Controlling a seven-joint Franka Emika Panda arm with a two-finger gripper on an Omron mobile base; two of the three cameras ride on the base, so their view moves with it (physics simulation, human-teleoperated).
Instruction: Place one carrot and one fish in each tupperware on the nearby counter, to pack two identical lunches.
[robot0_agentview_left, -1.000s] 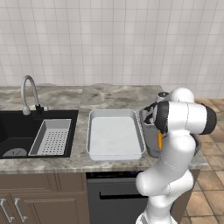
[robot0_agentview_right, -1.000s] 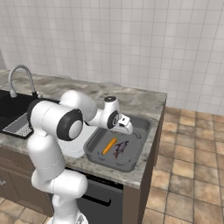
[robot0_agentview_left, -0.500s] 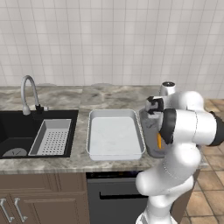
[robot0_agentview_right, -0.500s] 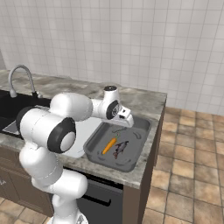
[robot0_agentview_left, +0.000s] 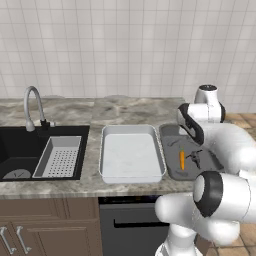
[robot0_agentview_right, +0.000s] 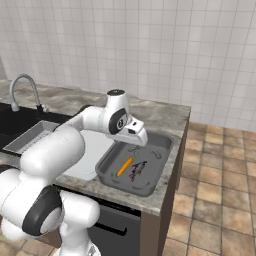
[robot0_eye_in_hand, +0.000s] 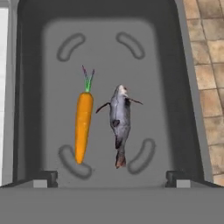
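Presently, orange carrot (robot0_eye_in_hand: 83, 125) and dark fish (robot0_eye_in_hand: 120, 124) lie side by side in dark grey tupperware (robot0_eye_in_hand: 189, 96); gripper (robot0_eye_in_hand: 112, 178) jaws stand apart, empty.

This is a home kitchen, rendered rather than real. A marbled stone counter (robot0_agentview_left: 125, 107) runs along a wall of pale square tiles (robot0_agentview_left: 125, 45). At the counter's left end a black sink (robot0_agentview_left: 20, 150) is sunk into the top, with a curved chrome tap (robot0_agentview_left: 32, 107) at its back edge and a white perforated basket (robot0_agentview_left: 60, 156) sitting in the basin. Below the counter's front edge are brown wooden cabinet doors with metal handles (robot0_agentview_left: 20, 239) and a dark built-in appliance front (robot0_agentview_left: 132, 225). Past the counter's right end the floor is terracotta tile (robot0_agentview_right: 220, 180). Two food trays sit side by side on the counter, a pale one (robot0_agentview_left: 131, 155) and a dark one (robot0_agentview_right: 137, 162).
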